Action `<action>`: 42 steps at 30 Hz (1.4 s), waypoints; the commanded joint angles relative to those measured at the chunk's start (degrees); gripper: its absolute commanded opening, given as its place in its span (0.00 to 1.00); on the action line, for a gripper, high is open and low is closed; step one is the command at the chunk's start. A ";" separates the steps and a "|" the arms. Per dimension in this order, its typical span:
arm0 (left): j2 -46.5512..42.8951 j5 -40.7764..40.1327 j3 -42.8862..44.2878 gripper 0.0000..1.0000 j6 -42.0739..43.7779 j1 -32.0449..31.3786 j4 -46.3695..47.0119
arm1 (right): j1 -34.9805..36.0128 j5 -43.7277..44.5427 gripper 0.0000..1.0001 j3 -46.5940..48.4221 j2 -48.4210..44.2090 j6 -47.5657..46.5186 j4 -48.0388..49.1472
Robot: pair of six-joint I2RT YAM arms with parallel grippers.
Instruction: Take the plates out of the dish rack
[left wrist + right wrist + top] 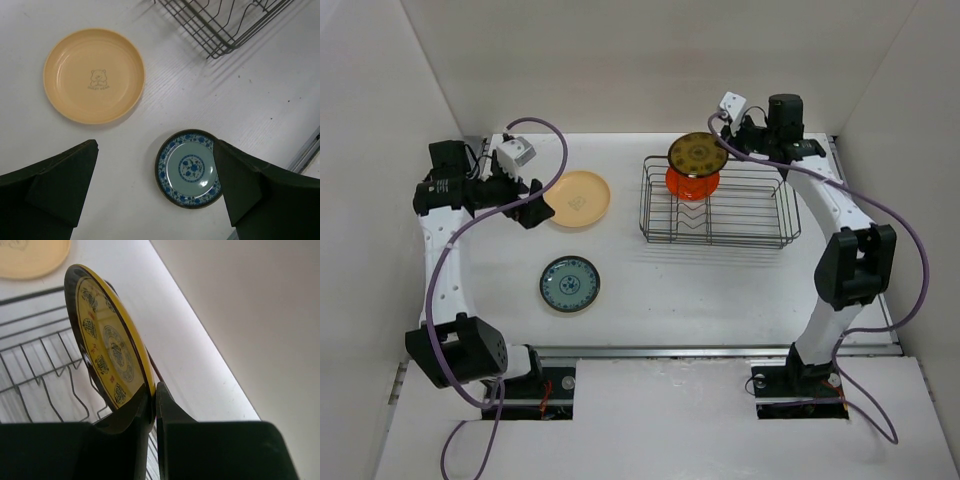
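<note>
Right up close, the right gripper has its jaws pinched together on the lower rim of the yellow plate. It holds the plate tilted, patterned face upward. From above, that plate sits over the rack's far left corner and looks lifted clear of the wires, though I can't be sure its edge is free.

Directly under it the orange plate stands in the dividers, the only plate I can see left in there.

On the table, the peach plate and the teal plate lie flat, well apart from each other and left of the rack. The left gripper hangs above them with its jaws wide apart, holding nothing.

So I'd judge it past halfway: two plates are set down, one is in the grip and needs a spot on the table, and one has yet to be pulled.
</note>
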 commanded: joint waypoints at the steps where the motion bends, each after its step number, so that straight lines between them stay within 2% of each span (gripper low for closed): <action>1: -2.83 7.10 -1.07 1.00 -2.12 -2.07 5.99 | 0.78 -2.78 0.01 1.95 -5.86 5.15 5.10; 7: -1.96 16.42 -3.02 1.00 -17.23 -7.78 22.93 | 7.27 -4.55 0.00 -1.56 -10.79 13.23 6.33; 10: 0.06 18.63 -3.02 0.99 -21.99 -10.85 27.79 | 10.27 -5.07 0.00 -3.49 -12.55 17.27 7.55; 14: 3.05 18.10 -0.30 0.93 -22.79 -15.16 28.59 | 15.10 -5.07 0.00 -4.73 -14.48 20.62 9.40; 18: 5.07 14.77 1.63 0.90 -22.27 -19.12 28.59 | 16.87 -5.07 0.00 -5.26 -15.01 21.24 9.93; 23: 5.69 11.43 1.64 0.72 -20.77 -21.67 28.59 | 18.63 -5.07 0.00 -5.26 -15.01 23.17 9.93; 24: 5.69 10.64 1.64 0.59 -20.77 -22.19 28.59 | 19.15 -5.07 0.00 -5.26 -15.01 23.17 10.45; 27: 5.69 9.40 1.64 0.39 -20.24 -22.20 28.59 | 19.68 -5.60 0.00 -5.26 -15.01 23.79 10.46; 28: 5.69 9.40 1.64 0.28 -20.24 -22.20 28.07 | 19.68 -5.60 0.00 -5.26 -15.01 23.79 10.46; 29: 5.69 8.27 1.11 0.20 -20.24 -22.20 28.07 | 20.20 -6.12 0.00 -5.26 -15.01 24.40 10.46; 31: 5.69 7.12 0.50 0.17 -20.77 -22.73 28.68 | 20.21 -6.83 0.00 -5.26 -15.01 24.93 10.98; 32: 5.69 6.42 0.49 0.10 -21.29 -22.73 29.29 | 20.21 -7.70 0.00 -4.73 -15.01 25.63 10.99; 35: 5.16 3.08 -0.12 0.01 -22.70 -22.73 30.61 | 20.73 -9.11 0.00 -4.73 -15.01 26.77 10.99; 37: 5.16 1.15 -0.82 0.00 -23.41 -22.73 31.32 | 21.26 -9.81 0.00 -4.73 -15.01 27.47 10.99; 38: 5.16 1.14 -0.82 0.00 -23.93 -22.73 31.93 | 21.26 -9.82 0.02 -4.73 -15.01 27.48 11.51; 39: 5.16 0.27 -1.35 0.00 -23.94 -22.73 32.54 | 21.26 -9.82 0.28 -4.73 -15.01 28.35 11.51; 42: 5.16 -0.53 -2.05 0.00 -25.95 -22.73 33.95 | 21.26 -11.05 0.63 -5.25 -15.01 29.41 11.51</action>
